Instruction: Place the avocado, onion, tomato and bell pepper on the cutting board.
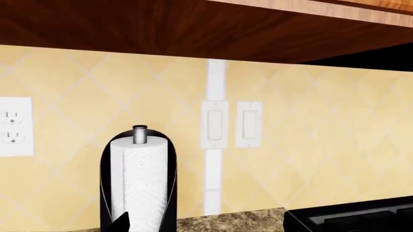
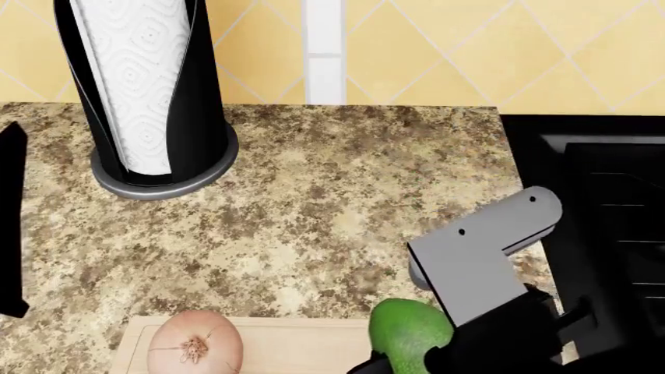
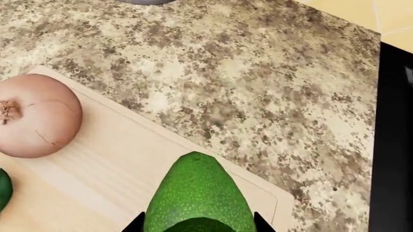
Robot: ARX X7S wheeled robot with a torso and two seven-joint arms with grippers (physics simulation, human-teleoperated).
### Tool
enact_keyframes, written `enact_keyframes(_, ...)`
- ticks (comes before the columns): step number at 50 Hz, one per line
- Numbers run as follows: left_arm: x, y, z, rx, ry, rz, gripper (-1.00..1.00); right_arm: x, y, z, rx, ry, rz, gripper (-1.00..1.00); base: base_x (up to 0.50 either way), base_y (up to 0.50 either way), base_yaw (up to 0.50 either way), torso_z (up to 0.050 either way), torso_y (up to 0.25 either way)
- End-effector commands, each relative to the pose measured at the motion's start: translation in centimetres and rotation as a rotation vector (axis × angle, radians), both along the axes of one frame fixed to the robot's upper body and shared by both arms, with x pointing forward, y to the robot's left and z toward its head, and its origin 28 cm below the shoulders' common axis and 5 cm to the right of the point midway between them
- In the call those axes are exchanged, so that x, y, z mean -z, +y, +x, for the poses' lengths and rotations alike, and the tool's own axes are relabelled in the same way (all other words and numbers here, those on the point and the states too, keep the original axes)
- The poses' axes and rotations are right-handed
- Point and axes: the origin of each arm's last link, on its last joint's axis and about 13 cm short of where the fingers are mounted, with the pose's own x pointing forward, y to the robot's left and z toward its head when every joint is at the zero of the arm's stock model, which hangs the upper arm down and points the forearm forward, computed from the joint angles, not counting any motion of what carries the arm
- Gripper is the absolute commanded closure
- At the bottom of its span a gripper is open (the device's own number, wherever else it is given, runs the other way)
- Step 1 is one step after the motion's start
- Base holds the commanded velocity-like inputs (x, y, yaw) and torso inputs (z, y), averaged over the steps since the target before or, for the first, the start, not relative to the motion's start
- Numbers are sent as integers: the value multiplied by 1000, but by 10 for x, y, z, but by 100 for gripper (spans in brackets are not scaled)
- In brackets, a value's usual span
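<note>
My right gripper [image 3: 199, 220] is shut on the avocado [image 3: 197, 193], a speckled bright green fruit with a black fingertip against each side. It hangs over the far right corner of the pale wood cutting board [image 3: 116, 159]. In the head view the avocado [image 2: 406, 331] shows beside the onion [image 2: 195, 343], which rests on the board [image 2: 291, 343]. The onion [image 3: 36, 121] is pinkish-tan with a brown root tuft. A dark green sliver [image 3: 3, 188] sits on the board at the frame edge; I cannot tell if it is the bell pepper. The tomato is out of view. My left gripper [image 1: 206, 227] is open and empty, facing the wall.
A black paper towel holder [image 2: 146, 101] stands at the back left of the speckled granite counter [image 2: 332, 202]. The black stove [image 2: 613, 218] borders the counter on the right. The tiled wall carries an outlet [image 1: 13, 126] and two switches [image 1: 231, 124] under a wood cabinet.
</note>
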Motion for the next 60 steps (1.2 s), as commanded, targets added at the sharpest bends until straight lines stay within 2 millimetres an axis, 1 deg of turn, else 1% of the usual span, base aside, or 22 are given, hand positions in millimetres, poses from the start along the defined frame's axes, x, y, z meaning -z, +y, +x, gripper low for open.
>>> enact_keyframes(1,-1,0,-3,4,-36,-1,-100,10,4,6,-21,0,14,100,0,0,0,0,0)
enact_keyframes(12,-2,0,-4,-2,-35,-2,-100,13,5,5,-28,11,16,100,0,0,0,0,0)
enact_keyframes(13,-2,0,-5,-2,-35,-3,-100,13,5,5,-29,10,16,-100,0,0,0,0,0)
enact_keyframes(18,-2,0,-4,-2,-35,-4,-100,11,5,5,-32,2,19,-100,0,0,0,0,0)
enact_keyframes(25,-1,1,-2,-3,-33,-5,-100,0,6,4,-40,-40,25,-100,0,0,0,0,0)
enact_keyframes(31,-1,2,-2,-3,-33,-6,-100,-16,6,1,-50,-99,36,-100,0,0,0,0,0)
enact_keyframes(35,-1,2,-1,-3,-34,-6,-100,-39,6,-1,-52,-184,58,-100,0,0,0,0,0)
enact_keyframes(36,-1,2,-1,-3,-36,-6,-100,-50,6,-3,-54,-228,71,-100,0,0,0,0,0)
enact_keyframes(37,-1,2,-1,-3,-36,-6,-100,-55,6,-4,-53,-247,77,-100,0,0,0,0,0)
enact_keyframes(38,-1,2,-1,-2,-37,-4,-100,-67,6,-7,-51,-294,91,-100,0,0,0,0,0)
enact_keyframes(40,-1,1,0,-2,-37,-5,-100,-82,5,-11,-43,-359,114,-100,0,0,0,0,0)
enact_keyframes(41,-1,1,0,-2,-37,-5,-100,-86,5,-11,-36,-383,119,-100,0,0,0,0,0)
enact_keyframes(42,-1,1,1,0,-38,-5,-100,-95,4,-12,-4,-431,150,-100,0,0,0,0,0)
enact_keyframes(43,0,1,1,1,-38,-4,-100,-99,4,-12,13,-451,163,-100,0,0,0,0,0)
enact_keyframes(44,0,1,1,3,-36,-2,-100,-105,2,-11,58,-518,180,-100,0,0,0,0,0)
enact_keyframes(46,1,1,2,3,-35,-1,-100,-109,-1,-14,132,-581,246,-100,0,0,0,0,0)
enact_keyframes(48,3,1,3,2,-32,-1,-100,-108,-4,-22,192,-623,300,-100,0,0,0,0,0)
enact_keyframes(53,6,-2,5,18,-41,2,-100,-94,-1,-29,241,-730,317,-100,0,0,0,0,0)
enact_keyframes(56,10,-4,8,19,-50,8,-100,-88,2,-29,277,-794,355,-100,0,0,0,0,0)
enact_keyframes(58,10,-5,9,19,-65,21,-100,-84,4,-28,282,-854,339,-100,0,0,0,0,0)
enact_keyframes(59,9,-5,10,0,-93,44,-100,-81,6,-29,294,-822,397,-100,0,0,0,0,0)
enact_keyframes(60,8,-5,10,2,-100,42,-100,-79,6,-28,293,-836,385,-100,0,0,0,0,0)
